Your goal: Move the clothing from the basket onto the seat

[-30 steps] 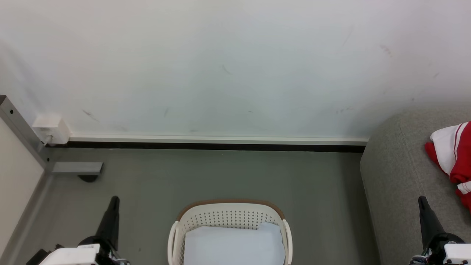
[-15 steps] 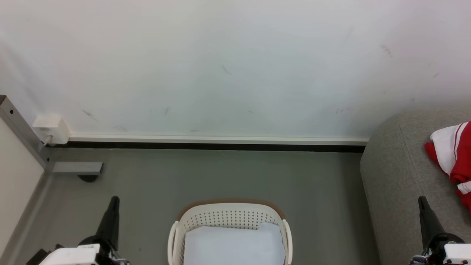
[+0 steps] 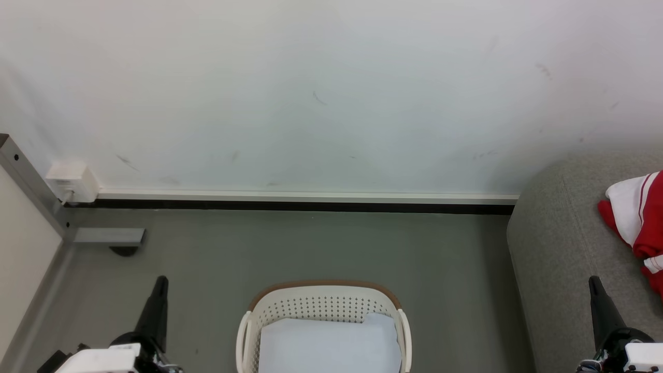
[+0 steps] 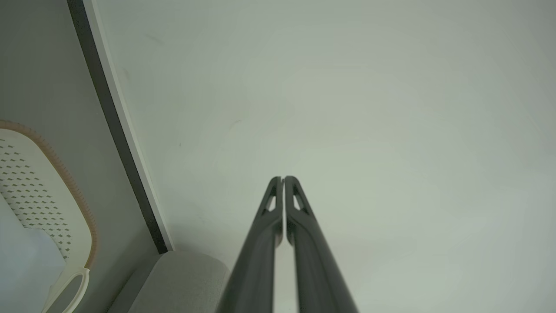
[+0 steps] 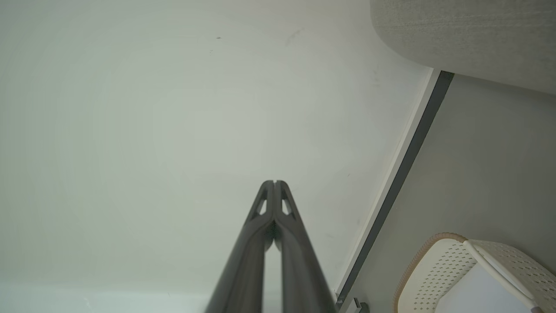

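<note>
Clothing (image 3: pixel 639 217): red and white, heaped on the grey seat (image 3: pixel 559 248).
Basket (image 3: pixel 323 305): on the floor (image 3: pixel 311 243), left of the seat and apart from it, pale liner (image 3: pixel 329 344) inside.
Left gripper (image 4: pixel 283 179): fingers (image 4: pixel 260 243) pressed together, aimed at the wall (image 4: pixel 347 87).
Right gripper (image 5: pixel 274 182): fingers pressed together, aimed at the wall.
</note>
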{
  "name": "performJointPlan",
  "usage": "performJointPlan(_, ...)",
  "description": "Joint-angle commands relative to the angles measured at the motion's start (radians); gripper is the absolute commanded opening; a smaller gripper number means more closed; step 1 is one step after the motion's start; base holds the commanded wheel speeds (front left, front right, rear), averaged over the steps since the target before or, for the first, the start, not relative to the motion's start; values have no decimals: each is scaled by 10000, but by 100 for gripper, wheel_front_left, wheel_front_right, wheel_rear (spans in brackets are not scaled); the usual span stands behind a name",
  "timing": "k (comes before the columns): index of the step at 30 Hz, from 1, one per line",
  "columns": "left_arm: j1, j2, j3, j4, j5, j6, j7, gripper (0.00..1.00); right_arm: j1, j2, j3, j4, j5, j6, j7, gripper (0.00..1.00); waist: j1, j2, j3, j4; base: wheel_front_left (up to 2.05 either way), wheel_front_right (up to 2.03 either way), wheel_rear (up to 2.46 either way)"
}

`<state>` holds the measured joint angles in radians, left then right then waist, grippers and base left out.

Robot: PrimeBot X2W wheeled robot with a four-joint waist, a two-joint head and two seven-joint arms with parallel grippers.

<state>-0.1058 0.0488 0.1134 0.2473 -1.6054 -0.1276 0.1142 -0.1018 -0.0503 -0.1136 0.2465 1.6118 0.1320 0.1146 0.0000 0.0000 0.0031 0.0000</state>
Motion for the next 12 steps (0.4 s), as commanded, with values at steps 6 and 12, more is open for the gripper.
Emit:
performJointPlan(6,-64,24,17,-36,-139,-61,34,0,-124,7,-34,-48,24,-25,23,0,0,0,0,0,0,0,0)
performJointPlan(12,-64,24,17,-36,-140,-61,33,0,-124,7,-34,-48,24,-25,23,0,0,0,0,0,0,0,0)
